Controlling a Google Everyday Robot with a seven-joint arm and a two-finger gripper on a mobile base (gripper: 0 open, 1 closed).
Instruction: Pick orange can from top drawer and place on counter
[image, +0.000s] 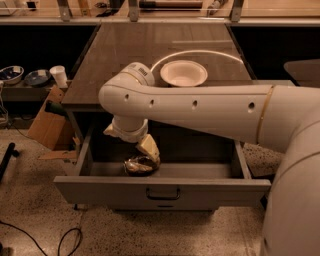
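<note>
The top drawer stands pulled open below the counter. The orange can lies on its side on the drawer floor, left of centre, shiny with a mottled orange and dark label. My gripper hangs from the white arm, reaching down into the drawer directly over the can. One cream finger shows just above the can's right end. The other finger sticks out to the left of the wrist.
A white bowl sits on the counter inside a bright ring reflection. A cardboard box stands on the floor at the left, by a low shelf with bowls and a white cup. Cables lie on the floor.
</note>
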